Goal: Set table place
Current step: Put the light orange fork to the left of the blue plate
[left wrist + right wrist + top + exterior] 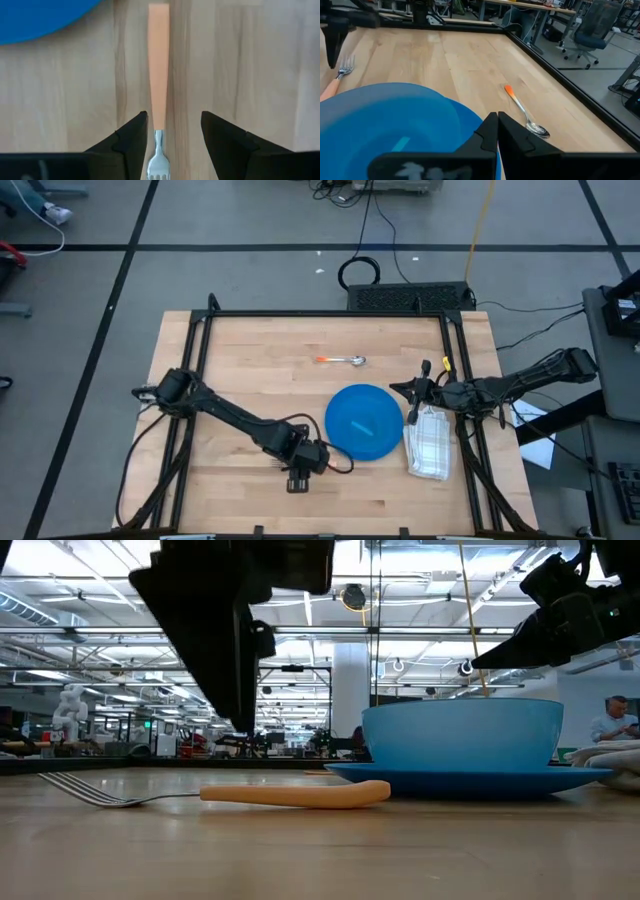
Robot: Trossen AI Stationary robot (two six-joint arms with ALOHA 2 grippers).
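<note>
Fork (158,159): tines cut off by the lower edge in the left wrist view; hidden mostly beneath the left pincer (297,480) in the high view. Blue plate (37,17): only a curved portion shown at the corner of the left wrist view, remainder cropped. Blue bowl (390,125): near side cut off and partly masked by the right pincer (498,131) in the right wrist view. Folded cloth (615,758): cropped at the edge of the low view. Left arm (225,620): upper part cropped in the low view. Person (612,720) beyond the surface: too small for detail.
</note>
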